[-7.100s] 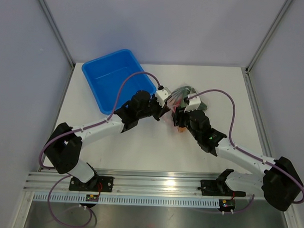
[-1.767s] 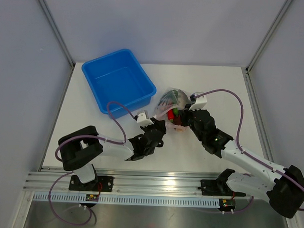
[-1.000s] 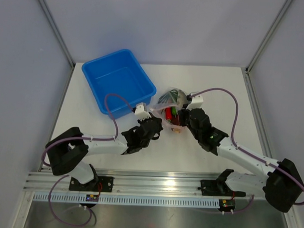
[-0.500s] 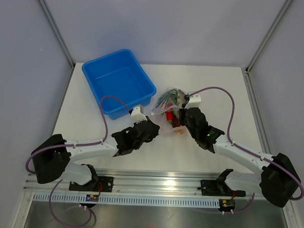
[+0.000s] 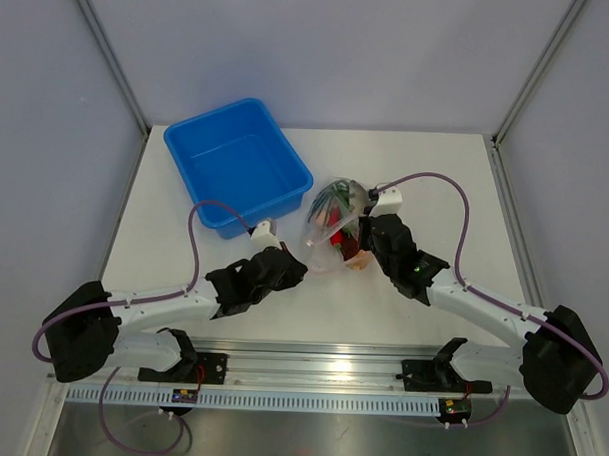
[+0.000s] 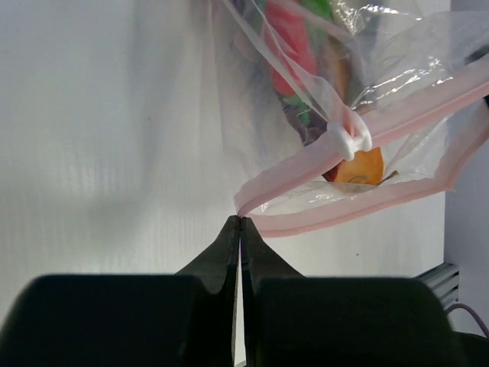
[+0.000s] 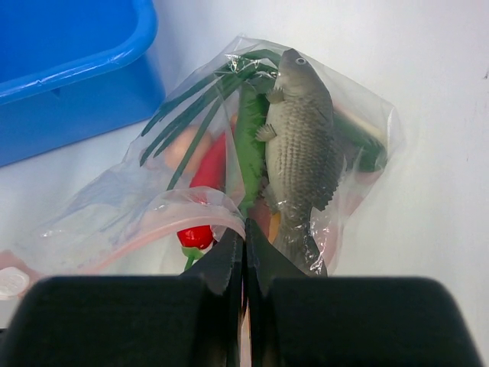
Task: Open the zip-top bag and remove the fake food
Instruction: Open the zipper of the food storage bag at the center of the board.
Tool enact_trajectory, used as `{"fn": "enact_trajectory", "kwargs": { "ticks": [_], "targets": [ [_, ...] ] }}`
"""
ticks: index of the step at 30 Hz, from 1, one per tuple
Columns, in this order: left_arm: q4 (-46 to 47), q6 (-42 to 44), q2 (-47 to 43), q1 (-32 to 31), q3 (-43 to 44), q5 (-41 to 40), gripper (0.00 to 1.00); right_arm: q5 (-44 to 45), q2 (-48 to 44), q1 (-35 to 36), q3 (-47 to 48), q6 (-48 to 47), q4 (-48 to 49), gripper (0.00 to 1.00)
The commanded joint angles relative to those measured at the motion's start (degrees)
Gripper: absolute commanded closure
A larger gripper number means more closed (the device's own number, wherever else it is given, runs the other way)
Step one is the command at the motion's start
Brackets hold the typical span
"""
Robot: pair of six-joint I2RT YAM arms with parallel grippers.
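The zip-top bag (image 5: 330, 217) lies mid-table, its clear plastic bulging with fake food. Inside it the right wrist view shows a grey-brown fish (image 7: 302, 145), a red chili (image 7: 205, 172) and a green piece (image 7: 248, 141). An orange piece (image 6: 359, 166) sits just inside the mouth. My left gripper (image 5: 300, 267) is shut on the end fold of the pink zip strip (image 6: 306, 164), near its white slider (image 6: 348, 141). At the bag's near right side, my right gripper (image 5: 356, 240) is shut on the other lip (image 7: 191, 210). The two pink lips stand parted.
The blue tub (image 5: 237, 161) stands at the back left, a short way from the bag, and shows in the right wrist view too (image 7: 69, 69). The aluminium rail (image 5: 320, 369) runs along the near edge. Grey walls (image 5: 56, 179) close in the sides.
My left arm has drawn back toward the near left with the zip strip's end in its jaws. The bag's mouth has stretched wider. The right gripper has barely moved.
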Motion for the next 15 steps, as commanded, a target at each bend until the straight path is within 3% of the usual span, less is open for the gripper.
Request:
{"fn": "enact_trajectory", "kwargs": {
  "ticks": [1, 8, 15],
  "targets": [
    [-0.6, 2.6, 0.5, 1.2, -0.3, 2.5, 1.00, 2.1, -2.7, 0.7, 1.7, -1.4, 2.0, 0.98],
    [1.3, 4.4, 5.7, 3.1, 1.8, 2.3, 1.00, 3.4, -6.2, 5.7, 0.3, -4.8, 4.0, 0.99],
    [0.1, 7.7, 6.9, 7.8, 5.0, 5.4, 1.00, 11.1, -3.9, 13.5, 1.6, -10.4, 5.9, 0.96]
  ]
}}
